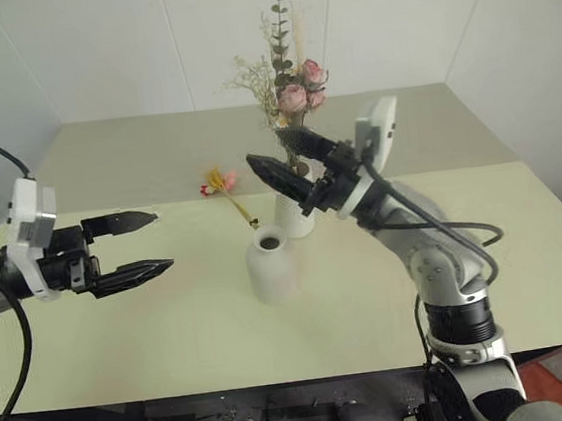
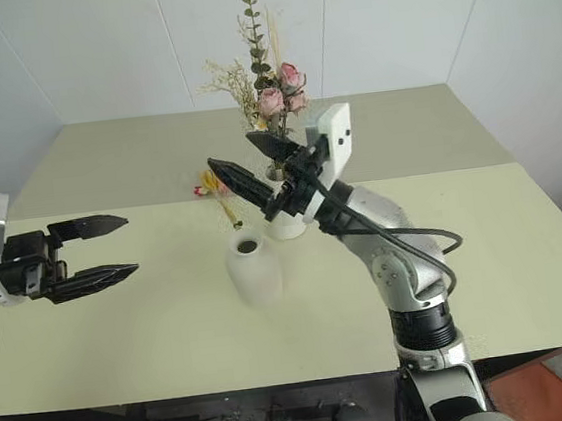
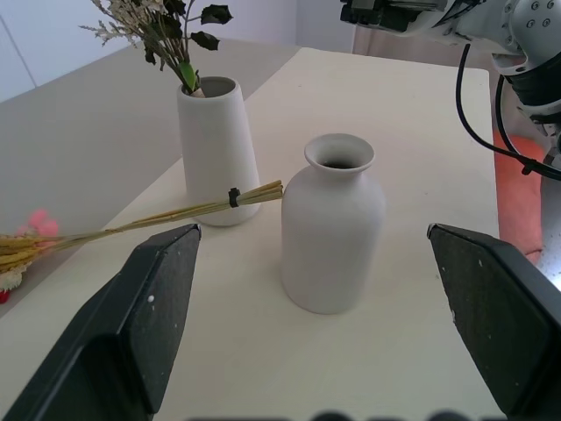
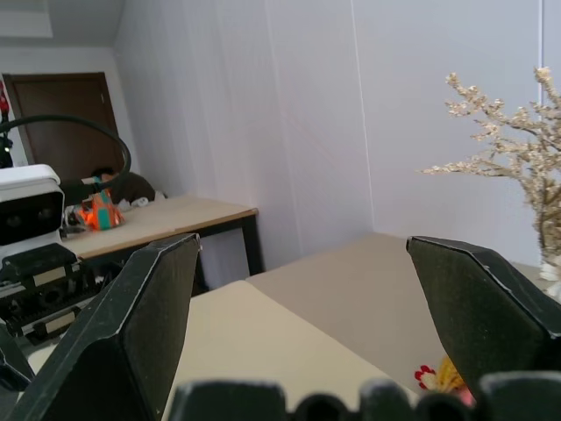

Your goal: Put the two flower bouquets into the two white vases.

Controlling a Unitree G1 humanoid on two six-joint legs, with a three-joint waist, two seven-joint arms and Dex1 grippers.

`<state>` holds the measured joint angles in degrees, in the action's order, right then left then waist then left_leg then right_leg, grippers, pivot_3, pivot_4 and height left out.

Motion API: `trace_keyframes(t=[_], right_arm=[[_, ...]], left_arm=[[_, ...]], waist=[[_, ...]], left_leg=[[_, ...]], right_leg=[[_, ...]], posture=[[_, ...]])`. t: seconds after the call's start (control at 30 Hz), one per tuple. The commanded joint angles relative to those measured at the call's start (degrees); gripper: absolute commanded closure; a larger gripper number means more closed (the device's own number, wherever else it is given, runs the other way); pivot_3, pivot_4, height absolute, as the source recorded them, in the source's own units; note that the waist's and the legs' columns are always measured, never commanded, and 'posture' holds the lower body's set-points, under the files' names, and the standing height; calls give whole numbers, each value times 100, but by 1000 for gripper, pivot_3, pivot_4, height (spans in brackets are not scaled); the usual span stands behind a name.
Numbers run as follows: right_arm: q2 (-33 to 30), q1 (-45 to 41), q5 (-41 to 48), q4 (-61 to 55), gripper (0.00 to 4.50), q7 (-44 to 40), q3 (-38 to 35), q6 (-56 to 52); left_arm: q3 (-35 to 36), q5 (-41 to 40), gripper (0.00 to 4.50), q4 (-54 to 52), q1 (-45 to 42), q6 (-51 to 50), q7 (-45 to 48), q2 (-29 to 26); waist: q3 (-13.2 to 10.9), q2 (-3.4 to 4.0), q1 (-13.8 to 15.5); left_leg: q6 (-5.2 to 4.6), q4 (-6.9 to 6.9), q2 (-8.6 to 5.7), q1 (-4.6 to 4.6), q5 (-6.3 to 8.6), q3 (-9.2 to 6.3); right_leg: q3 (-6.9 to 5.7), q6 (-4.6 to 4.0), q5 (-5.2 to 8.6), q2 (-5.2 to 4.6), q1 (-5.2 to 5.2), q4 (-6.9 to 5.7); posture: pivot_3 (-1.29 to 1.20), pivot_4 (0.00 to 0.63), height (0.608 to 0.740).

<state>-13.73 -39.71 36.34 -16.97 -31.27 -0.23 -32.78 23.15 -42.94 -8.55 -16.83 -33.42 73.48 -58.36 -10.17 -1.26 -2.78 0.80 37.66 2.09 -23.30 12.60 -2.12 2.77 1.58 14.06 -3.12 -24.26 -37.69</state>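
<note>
Bushy bunch of cream sprigs, pink roses and green eucalyptus (image 1: 287, 79) standing upright in the taller matte white cylinder vase (image 3: 215, 149), stems down in its wide mouth, so one half of the job looks done. Thin bundle of long yellow-orange stalks with small pink flowers (image 3: 131, 224) lying flat on the pale cream table (image 1: 151, 315), tied end near the foot of that vase, not yet placed. Shorter, rounder white bottle-shaped vase (image 1: 270, 264) standing empty just in front, narrow neck open to receive the stalks. Right tool (image 1: 291, 164) hovering beside the planted stems, black fingers spread wide and gripping nothing, apparently released. Left tool (image 1: 134, 248) poised level above the table, well apart from both vases, fingers wide and empty, aimed toward the vases, likely placed to collect the lying bundle.
</note>
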Motion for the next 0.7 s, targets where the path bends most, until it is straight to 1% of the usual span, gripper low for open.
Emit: trace_keyframes(t=[0.03, 0.1, 0.13, 0.17, 0.23, 0.3, 0.37, 0.47, 0.53, 0.57, 0.7], right_arm=[[-616, -223, 166, -241, 20, -176, -139, -564], [-1004, -678, 261, -58, 20, -56, -69, -1363], [-1097, -825, 286, 1, 20, -51, -35, -1567], [-1207, -1141, 391, 151, 20, -53, 21, -2060], [-1278, -1696, 518, 472, 20, -9, 104, -2884], [-1127, -2373, 607, 1065, 20, 19, 144, -3573], [-961, -2747, 602, 1424, 20, 37, 128, -3767], [-960, -2840, 541, 1518, 20, -128, 165, -3744], [-999, -2733, 433, 1467, 20, -207, 279, -3634], [-1004, -2668, 380, 1449, 20, -219, 325, -3586], [-993, -2544, 277, 1371, 20, -213, 348, -3543]], left_arm=[[82, -71, 0, -153, -52, -22, -91, -50], [45, -50, 0, -131, -87, 6, -88, -39], [35, -47, 0, -127, -94, 12, -89, -36], [24, -49, 0, -124, -101, 24, -83, -26], [3, -41, 0, -123, -107, 46, -86, -6], [-12, -33, 0, -142, -96, 73, -108, 34], [-17, -31, 0, -168, -84, 79, -145, 66], [-67, 40, 0, -197, -119, 11, -371, 116], [-339, 240, 0, -160, -365, -324, -957, 152], [-541, 381, 0, -103, -583, -593, -1395, 222], [-1036, 295, 0, 169, -1489, -1882, -2502, 662]], waist=[[0, 0, 14], [-2, 1, 8], [-1, 1, 2], [-2, 1, -6], [-2, 1, -21], [-2, 2, -36], [-2, 2, -34], [-1, 1, 14], [-2, 1, 63], [-2, 0, 84], [0, -2, 122]], left_leg=[[0, 0, 0, 0, 0, 0], [0, 1, -1, -1, 0, 1], [0, 1, -1, -1, 0, 2], [0, 0, 0, 0, 0, 3], [0, -4, 4, 3, 0, 3], [0, -5, 8, 4, 0, 3], [0, -7, 8, 2, 0, 3], [0, -8, 8, -4, 0, 3], [0, -7, 0, -10, 0, 3], [0, -4, -4, -13, 0, 3], [0, 11, -11, -13, 0, 0]], right_leg=[[0, 0, 0, 0, 1, 1], [0, 0, 0, -1, 1, 2], [1, 0, 0, -1, -2, 0], [2, -1, 0, 1, -3, -1], [3, -4, 2, 5, -5, -3], [3, -8, 3, 9, -6, -5], [3, -9, 3, 9, -6, -3], [1, -8, 3, 7, -7, 4], [-1, -8, 3, -1, -7, 7], [-2, -7, 3, -6, -6, 7], [-5, 7, -4, -9, 3, 6]], posture=[[0, 150, 740], [0, 150, 740], [0, 150, 740], [0, 150, 740], [0, 150, 740], [0, 150, 740], [0, 150, 740], [0, 150, 740], [0, 150, 740], [0, 150, 740], [0, 150, 740]])
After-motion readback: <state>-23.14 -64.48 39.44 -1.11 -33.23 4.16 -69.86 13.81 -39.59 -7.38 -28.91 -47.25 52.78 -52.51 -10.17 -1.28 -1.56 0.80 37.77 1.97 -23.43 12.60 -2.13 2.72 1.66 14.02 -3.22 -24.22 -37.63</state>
